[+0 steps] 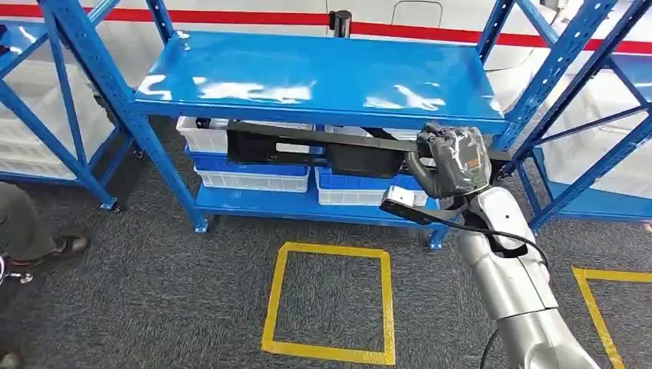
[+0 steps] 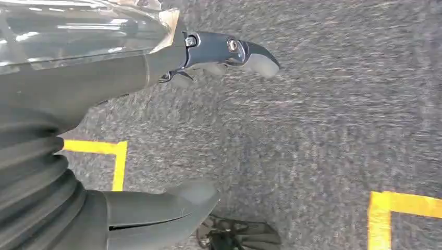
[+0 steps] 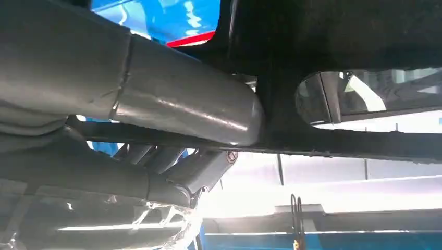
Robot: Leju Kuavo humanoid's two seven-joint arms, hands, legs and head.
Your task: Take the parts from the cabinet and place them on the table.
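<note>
Right hand [image 1: 450,165] grips my long black part [image 1: 323,150] at its near end, just under the blue shelf [image 1: 307,77] of the cabinet. Left hand [image 2: 156,130] hangs empty, fingers apart, over carpet. Judging by this, carrying to the table remains.

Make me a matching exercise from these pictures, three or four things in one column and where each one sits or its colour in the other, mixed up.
Things:
1. black part
2. white bins
3. yellow tape square
4. left robot hand

Places or states:
A. marked on the grey carpet
B. empty, hanging over the floor
C. held by the right robot hand
D. on the lower level of the blue rack

Pairs: 1-C, 2-D, 3-A, 4-B
</note>
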